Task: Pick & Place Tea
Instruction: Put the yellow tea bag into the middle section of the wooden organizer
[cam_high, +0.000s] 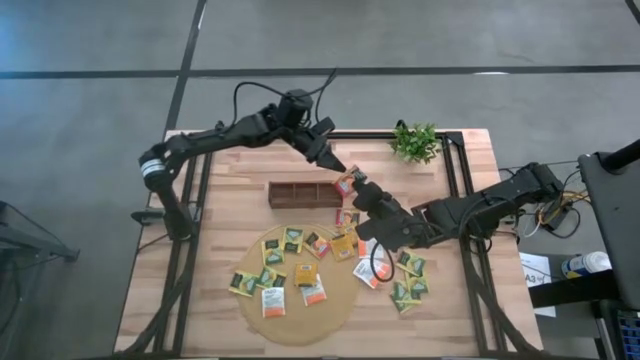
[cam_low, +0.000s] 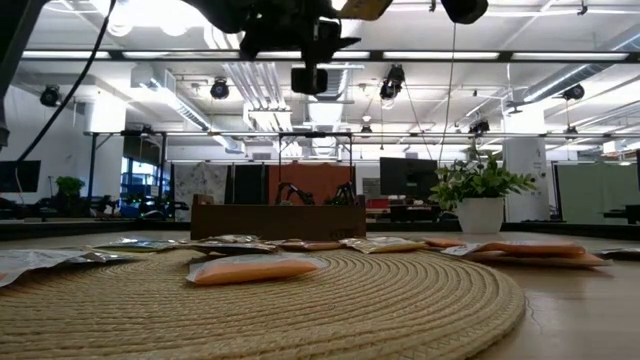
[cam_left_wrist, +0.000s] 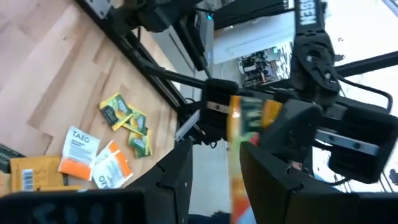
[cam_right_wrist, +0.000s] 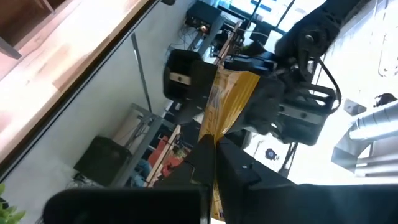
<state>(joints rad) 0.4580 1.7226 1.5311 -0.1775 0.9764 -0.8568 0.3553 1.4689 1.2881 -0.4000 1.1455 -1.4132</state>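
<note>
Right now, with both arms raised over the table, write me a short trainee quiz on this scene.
1. True or false: the right gripper is shut on a yellow tea sachet held up in the air.
2. Multiple choice: the small potted plant stands A) near the table's far edge, off the mat; B) on the round woven mat; C) inside the tray.
3. Short answer: how many compartments does the dark brown tray have?
Key: 1 true; 2 A; 3 three.
</note>
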